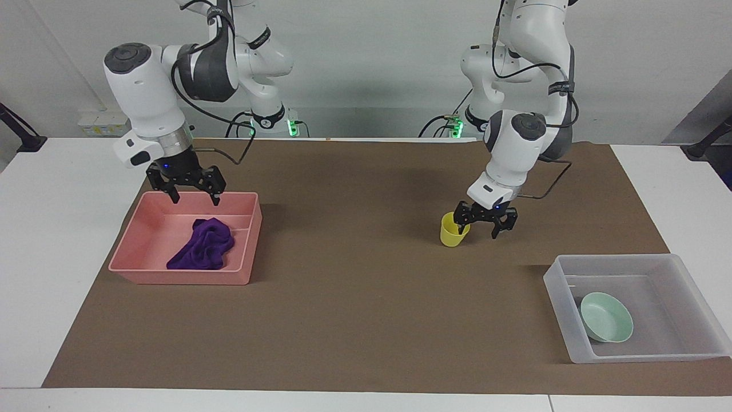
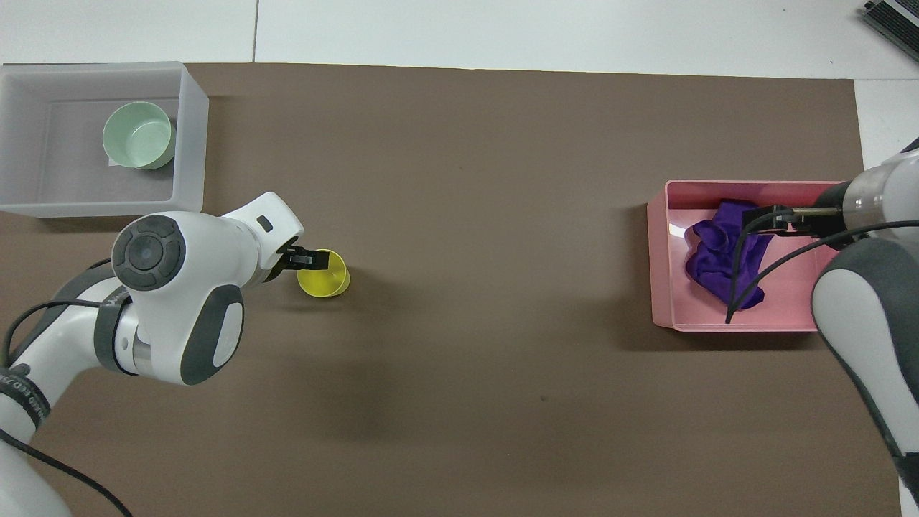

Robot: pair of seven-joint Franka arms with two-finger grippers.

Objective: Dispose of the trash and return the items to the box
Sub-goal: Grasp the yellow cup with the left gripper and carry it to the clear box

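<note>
Straddling the rim of the small bright yellow plastic cup [image 1: 454, 230], the left gripper [image 1: 485, 220] hangs with its jaws spread, one finger dipping inside the mouth and the other outside on the side toward the left arm's end of the table; nothing is pinched yet. The likeliest upset, as I judge it, is the light cup tipping or skating across the brown mat [image 1: 354, 297] if the inner finger nudges the wall before the jaws close, or a thin grip on one wall letting it swing and slip on the way up. The translucent whitish-grey rectangular plastic tub [image 1: 695, 286] lies farther from the robots than the cup and toward the left arm's end, with the shallow pale mint-green round bowl [image 1: 606, 324] already inside, so the cup could land on or knock the bowl. The right gripper [image 1: 187, 182] hangs released over the inside of the opaque pink tub [image 1: 180, 278], where the deep-purple wrinkled cloth rag [image 1: 202, 251] lies. No object stands between cup and whitish tub.
</note>
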